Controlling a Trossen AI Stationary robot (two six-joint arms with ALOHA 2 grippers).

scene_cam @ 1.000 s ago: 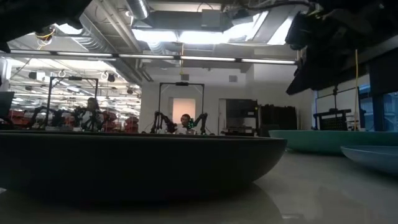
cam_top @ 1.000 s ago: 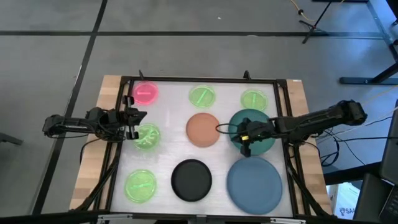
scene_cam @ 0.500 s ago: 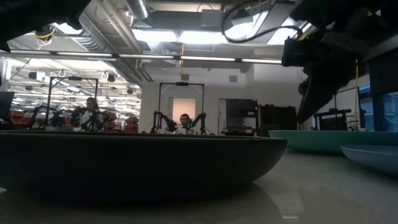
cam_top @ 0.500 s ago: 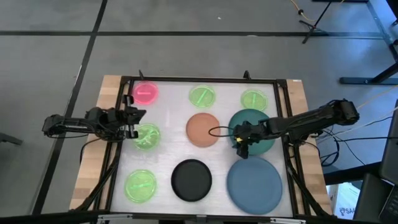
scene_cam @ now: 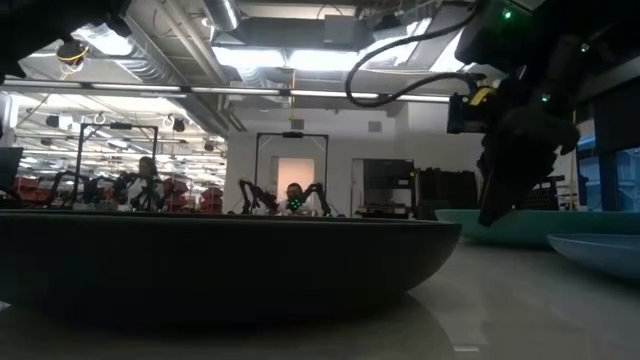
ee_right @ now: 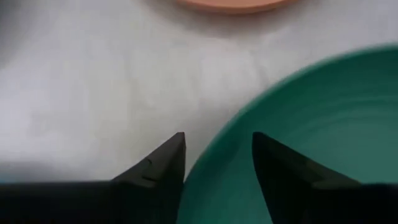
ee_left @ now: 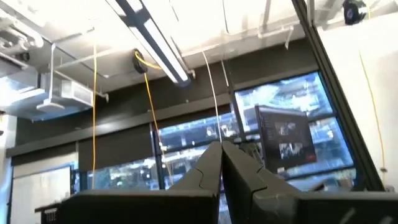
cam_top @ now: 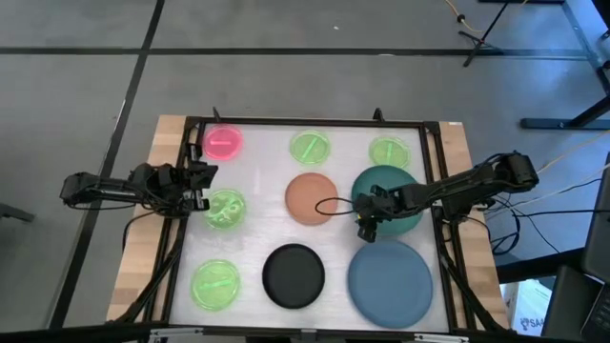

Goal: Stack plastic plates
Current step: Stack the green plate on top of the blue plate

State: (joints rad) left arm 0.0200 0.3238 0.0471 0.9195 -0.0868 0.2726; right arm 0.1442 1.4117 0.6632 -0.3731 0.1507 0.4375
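High view: nothing stacked. The blue-grey plate [cam_top: 390, 283] and teal plate [cam_top: 386, 195] lie singly, as do the black plate [cam_top: 294, 274], orange plate [cam_top: 311, 198] and 5 small ones. The right gripper [cam_top: 365, 226], parted and empty, straddles the teal rim. The left gripper [cam_top: 203, 187], closed, empty, waits left.

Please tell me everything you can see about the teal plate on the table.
The teal plate is large, round, shallow and looks like smooth opaque plastic with a raised rim. It lies flat on the right half of the white table, between the orange plate and the bigger blue plate, apart from both. The right gripper is open with its fingers either side of the plate's rim; contact cannot be told.
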